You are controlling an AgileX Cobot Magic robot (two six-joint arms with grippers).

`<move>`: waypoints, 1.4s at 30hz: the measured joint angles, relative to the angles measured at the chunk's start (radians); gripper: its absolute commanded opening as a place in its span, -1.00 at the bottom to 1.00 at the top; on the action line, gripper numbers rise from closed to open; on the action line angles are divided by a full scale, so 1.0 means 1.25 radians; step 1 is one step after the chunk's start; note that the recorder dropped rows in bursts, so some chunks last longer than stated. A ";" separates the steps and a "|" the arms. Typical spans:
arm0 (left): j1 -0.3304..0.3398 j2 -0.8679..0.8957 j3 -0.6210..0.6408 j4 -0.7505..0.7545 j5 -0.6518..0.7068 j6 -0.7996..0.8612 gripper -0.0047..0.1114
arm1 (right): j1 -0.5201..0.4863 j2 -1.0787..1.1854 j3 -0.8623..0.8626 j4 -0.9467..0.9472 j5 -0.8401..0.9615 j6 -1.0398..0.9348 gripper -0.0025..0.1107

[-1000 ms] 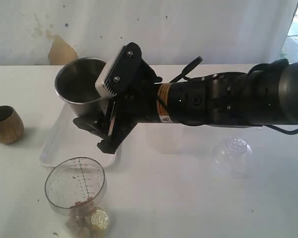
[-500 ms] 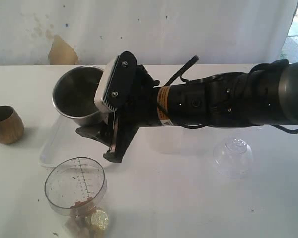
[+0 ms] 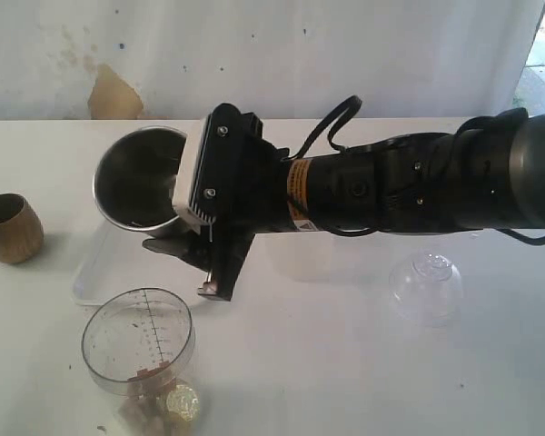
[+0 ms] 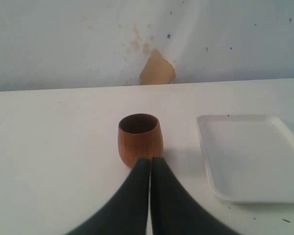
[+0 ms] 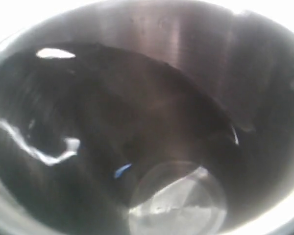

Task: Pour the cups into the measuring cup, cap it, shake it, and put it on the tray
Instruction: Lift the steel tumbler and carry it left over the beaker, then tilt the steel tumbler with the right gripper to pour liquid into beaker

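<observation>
My right gripper (image 3: 187, 263) reaches across from the right and is shut on the steel tumbler (image 3: 134, 177), one of the cups, held tilted above the white tray (image 3: 93, 275). The right wrist view looks straight into the tumbler (image 5: 186, 49); its jaws are hidden there. The clear measuring cup (image 3: 138, 341) with its printed scale stands in front of the tray, below the tumbler. The brown cup (image 3: 9, 227) stands at the far left. In the left wrist view my left gripper (image 4: 150, 161) is shut and empty, its tips high above the table and well short of the brown cup (image 4: 140, 138), with the tray (image 4: 255, 156) beside it.
A clear dome-shaped lid (image 3: 427, 286) lies on the white table to the right, under my right arm (image 3: 418, 186). Small brown and golden pieces (image 3: 174, 401) show at the measuring cup's base. A wall with a tan patch (image 3: 113, 93) stands behind the table.
My right wrist has rolled, tipping the steel tumbler further over with its mouth shifting slightly left. The left gripper, brown cup and measuring cup have not moved.
</observation>
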 measured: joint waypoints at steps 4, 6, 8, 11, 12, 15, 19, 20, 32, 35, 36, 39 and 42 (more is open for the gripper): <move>0.000 0.000 0.000 0.000 0.000 0.000 -0.90 | 0.000 0.000 0.000 0.000 0.000 -0.025 -0.96; 0.000 0.000 0.000 0.000 0.000 0.000 -0.90 | 0.000 0.000 0.000 0.000 0.000 -0.035 -0.96; 0.000 0.000 0.000 0.000 0.000 0.000 -0.90 | 0.000 0.000 0.000 0.000 0.000 -0.043 -0.96; 0.000 0.000 0.000 0.000 0.000 0.000 -0.90 | 0.000 0.000 0.000 0.000 0.000 -0.057 -0.96; 0.000 0.000 0.000 0.000 0.000 0.000 -0.90 | 0.000 0.000 0.000 0.000 0.000 -0.060 -0.96; 0.000 0.000 0.000 0.000 0.000 0.000 -0.90 | 0.000 0.000 0.000 -0.003 0.000 -0.075 -0.96; 0.000 0.000 0.000 0.000 0.000 0.000 -0.90 | 0.000 0.000 0.000 -0.010 0.000 -0.095 -0.96; 0.000 0.000 0.000 0.000 0.000 0.000 -0.90 | 0.000 0.000 0.000 -0.014 0.000 -0.097 -0.96; 0.000 0.000 0.000 0.000 0.000 0.000 -0.90 | 0.000 0.000 0.000 -0.017 0.000 -0.148 -0.96; 0.000 0.000 0.000 0.000 0.000 0.000 -0.90 | 0.000 0.000 0.000 -0.017 0.000 -0.166 -0.96; 0.000 0.000 0.000 0.000 0.000 0.000 -0.90 | 0.000 0.000 0.000 -0.017 0.000 -0.171 -0.96; 0.000 0.000 0.000 0.000 0.000 0.000 -0.90 | 0.000 0.000 0.000 -0.017 0.000 -0.195 -0.96; 0.000 0.000 0.000 0.000 0.000 0.000 -0.90 | 0.000 0.000 0.000 -0.017 0.000 -0.232 -0.96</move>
